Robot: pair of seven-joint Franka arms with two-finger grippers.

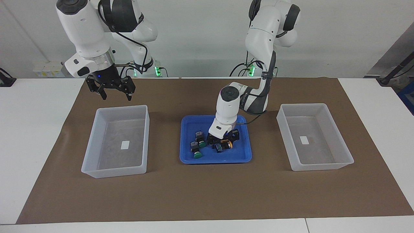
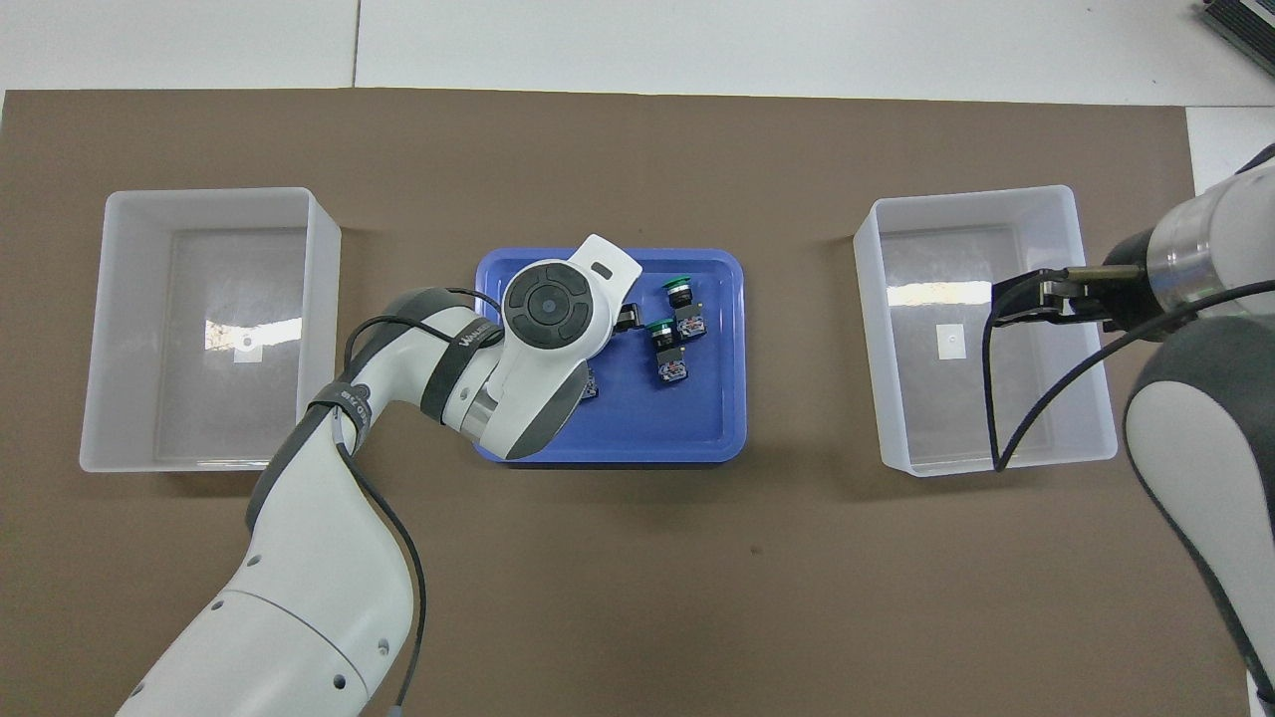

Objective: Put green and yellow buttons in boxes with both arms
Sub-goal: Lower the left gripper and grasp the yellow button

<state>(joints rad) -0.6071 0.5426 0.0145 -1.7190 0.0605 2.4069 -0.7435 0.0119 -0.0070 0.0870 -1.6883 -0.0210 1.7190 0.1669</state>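
Down in the blue tray point(image 1: 185, 155), the left claw point(image 1: 223, 141) is low among the buttons, its fingers around a yellow-capped button point(image 1: 228, 144); whether they grip it I cannot tell. Just beside it lies another button point(image 1: 220, 147), dark body showing, cap hidden. Two green-capped buttons point(image 1: 197, 151) point(image 1: 200, 139) lie on their sides toward the right arm's end of the tray, caps pointing away from the robots, long axes running roughly that way too. Both whitish bins point(image 1: 90, 152) point(image 1: 343, 155) hold only a small white label each. High up, the right claw point(image 1: 110, 86) hangs spread wide and holding nothing, over its bin. A brown mat point(image 1: 207, 194) lies under everything.
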